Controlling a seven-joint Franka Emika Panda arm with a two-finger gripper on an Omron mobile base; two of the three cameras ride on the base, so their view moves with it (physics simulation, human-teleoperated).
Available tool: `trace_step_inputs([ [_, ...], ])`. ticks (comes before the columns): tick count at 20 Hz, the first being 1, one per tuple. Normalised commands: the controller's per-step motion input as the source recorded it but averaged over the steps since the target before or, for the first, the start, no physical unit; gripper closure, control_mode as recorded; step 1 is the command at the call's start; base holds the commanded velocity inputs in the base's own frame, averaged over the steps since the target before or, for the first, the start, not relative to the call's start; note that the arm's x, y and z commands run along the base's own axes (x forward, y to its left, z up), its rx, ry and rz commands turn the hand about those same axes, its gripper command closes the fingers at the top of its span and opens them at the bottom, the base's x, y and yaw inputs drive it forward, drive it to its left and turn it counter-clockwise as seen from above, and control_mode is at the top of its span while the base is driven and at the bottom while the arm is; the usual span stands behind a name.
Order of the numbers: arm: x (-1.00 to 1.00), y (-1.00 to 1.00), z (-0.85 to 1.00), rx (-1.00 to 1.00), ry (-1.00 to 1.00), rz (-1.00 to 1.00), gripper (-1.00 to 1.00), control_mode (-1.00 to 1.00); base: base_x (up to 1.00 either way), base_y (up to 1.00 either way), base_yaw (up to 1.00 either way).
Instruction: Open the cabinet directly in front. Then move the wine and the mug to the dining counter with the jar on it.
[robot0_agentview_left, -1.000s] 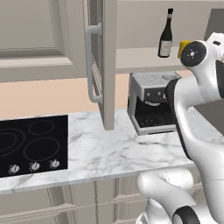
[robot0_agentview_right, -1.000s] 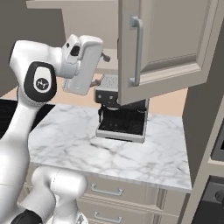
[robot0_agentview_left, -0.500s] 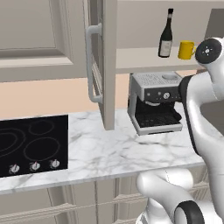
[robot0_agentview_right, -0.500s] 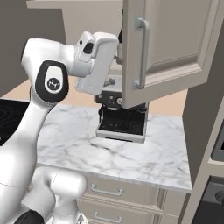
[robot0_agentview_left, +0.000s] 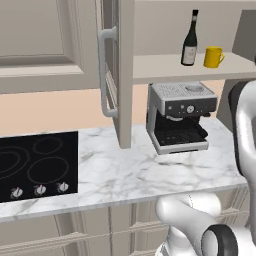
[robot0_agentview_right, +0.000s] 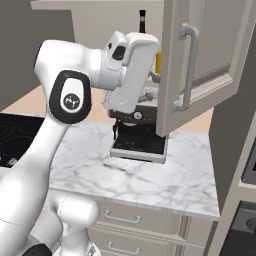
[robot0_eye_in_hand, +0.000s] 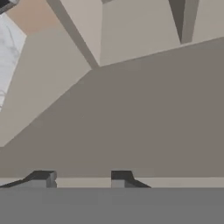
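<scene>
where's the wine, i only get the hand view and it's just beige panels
Observer: The wine stands upright inside the cabinet, as the left base view shows.
Operator: mug near it
Observer: Yes, the yellow mug sits just right of the bottle, apart from it.
Operator: doors open
Observer: The left door and the right door both stand swung out.
</scene>
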Motion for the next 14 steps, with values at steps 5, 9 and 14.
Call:
trace_step_inputs([
  [5,-0.16,-1.0,-0.11,0.0,0.03,-0.09,-1.0,-1.0,0.0,0.0,0.0],
  [9,-0.08,-1.0,-0.09,0.0,0.02,-0.09,-1.0,-1.0,0.0,0.0,0.0],
  [14,0.0,-0.93,-0.06,-0.01,0.01,-0.06,-1.0,-1.0,0.0,0.0,0.0],
])
